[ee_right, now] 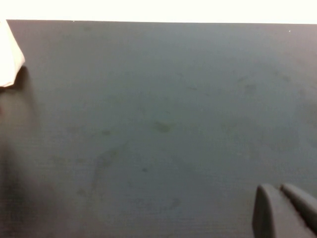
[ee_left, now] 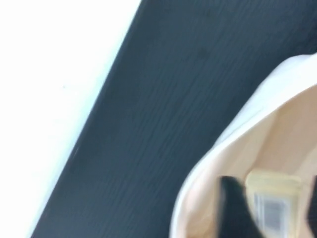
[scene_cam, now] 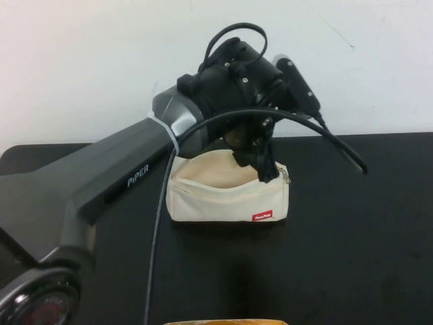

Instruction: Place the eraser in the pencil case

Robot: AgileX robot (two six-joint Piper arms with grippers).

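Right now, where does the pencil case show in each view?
High view: pencil case at table centre, mouth open, left gripper dipping into it.
Left wrist view: its cream lining fills the lower right corner, eraser between the jaws above it.
Right wrist view: only a white corner at the left edge; right gripper parked over the table.
Shared landmark: black table.

Worktop: black, matte, set against a white wall. Lying directly on it: one cream-white pencil case, red tag facing front, mouth open
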